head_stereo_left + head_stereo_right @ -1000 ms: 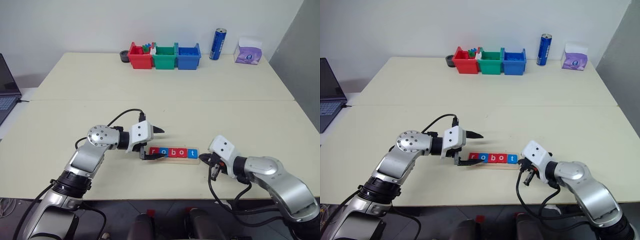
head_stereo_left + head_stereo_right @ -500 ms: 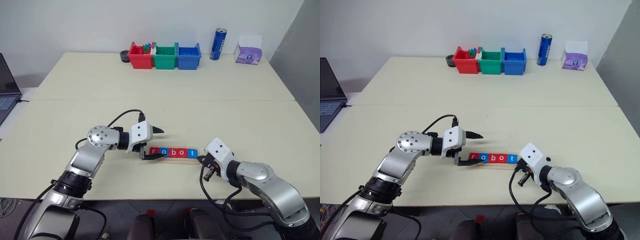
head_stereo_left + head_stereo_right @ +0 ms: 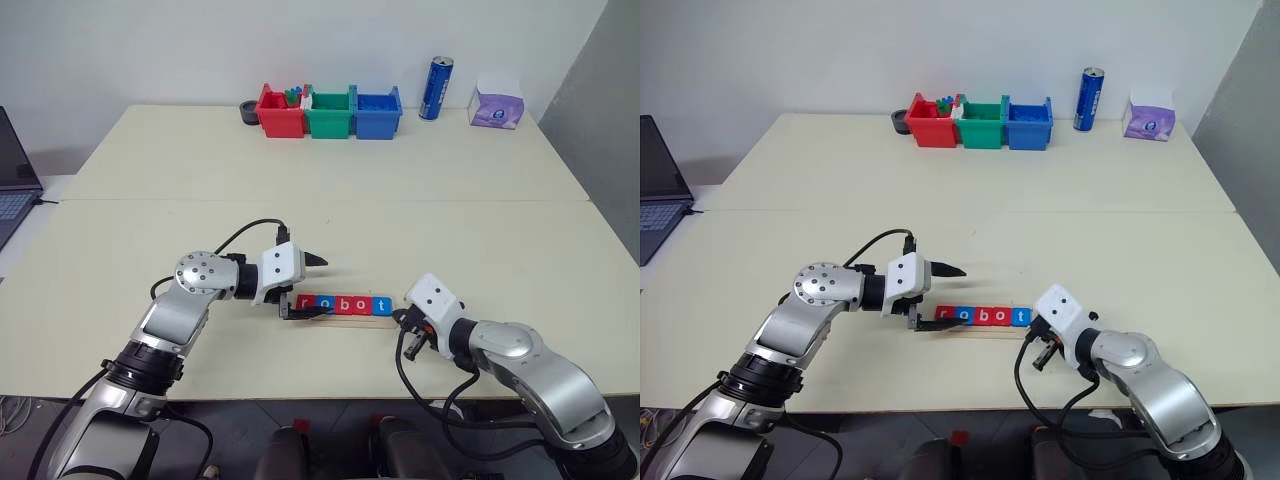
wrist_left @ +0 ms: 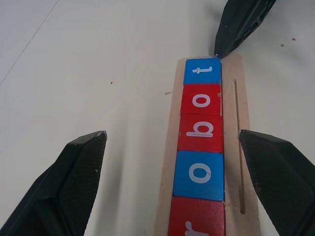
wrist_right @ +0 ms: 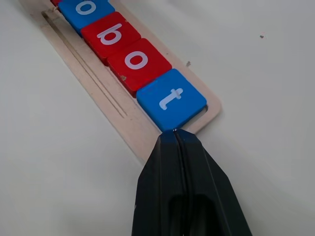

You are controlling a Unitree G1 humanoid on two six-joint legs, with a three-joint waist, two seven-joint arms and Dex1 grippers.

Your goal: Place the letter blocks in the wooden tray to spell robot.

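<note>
Right hand [image 5: 176, 132]: fingers pressed flat together, nothing between them, tip set against the near corner of the blue "t" block [image 5: 171, 99] at the right end of the wooden tray [image 3: 340, 318]. Left hand [image 3: 312, 286]: fingers spread wide, holding nothing, straddling the tray's left end, one finger beyond the tray and one on the near side, over the red "r" block [image 4: 196, 218].

Bench [image 3: 320, 230]: pale cream, a seam running across it about halfway back. The tray lies near the front edge, between the two hands.

Far edge, largest first: three plastic bins side by side, red bin [image 3: 279, 111], green bin [image 3: 328, 112], blue bin [image 3: 377, 112] (the red one has small coloured pieces sticking up at its rim). A tissue box [image 3: 497, 103], purple and white, sits near the far right corner. A laptop [image 3: 15, 178] shows partly off the left edge. A blue can [image 3: 436, 88] stands upright between the blue bin and the tissue box. A small dark round thing [image 3: 248, 109] sits just left of the red bin; cannot tell what it is.

Tray: thin pale wood strip with a narrow slot along its near side. Five letter blocks lie in it in one row, edge to edge, reading r, o, b, o, t from left to right: red, blue "o" block [image 4: 199, 174], red "b" block [image 4: 201, 130], red "o" block [image 4: 201, 99], blue.
</note>
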